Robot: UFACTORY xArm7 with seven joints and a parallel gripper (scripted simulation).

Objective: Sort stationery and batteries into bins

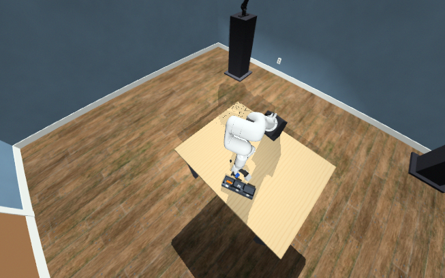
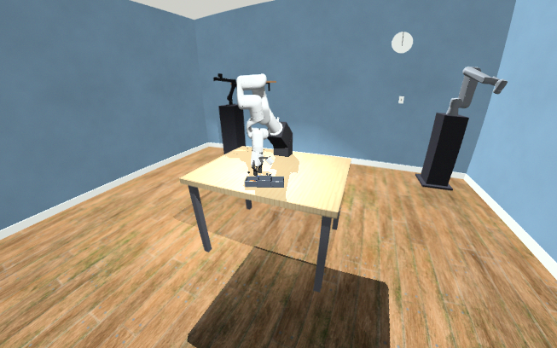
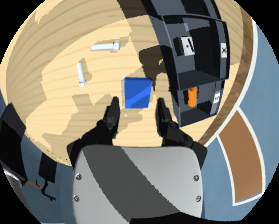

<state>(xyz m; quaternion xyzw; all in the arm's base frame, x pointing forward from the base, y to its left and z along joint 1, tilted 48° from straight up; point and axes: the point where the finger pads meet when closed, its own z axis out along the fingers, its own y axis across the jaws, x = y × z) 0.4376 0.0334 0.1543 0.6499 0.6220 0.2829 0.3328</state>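
The smooth, glossy white robot arm (image 1: 239, 133) (image 2: 252, 101) had thick, rounded tubular segments. Its black, angular two-fingered metal gripper (image 3: 137, 105) had jointed linkages and dark fingers, beside a pale grey rounded housing (image 3: 137, 185) with small round screws near its side edges.
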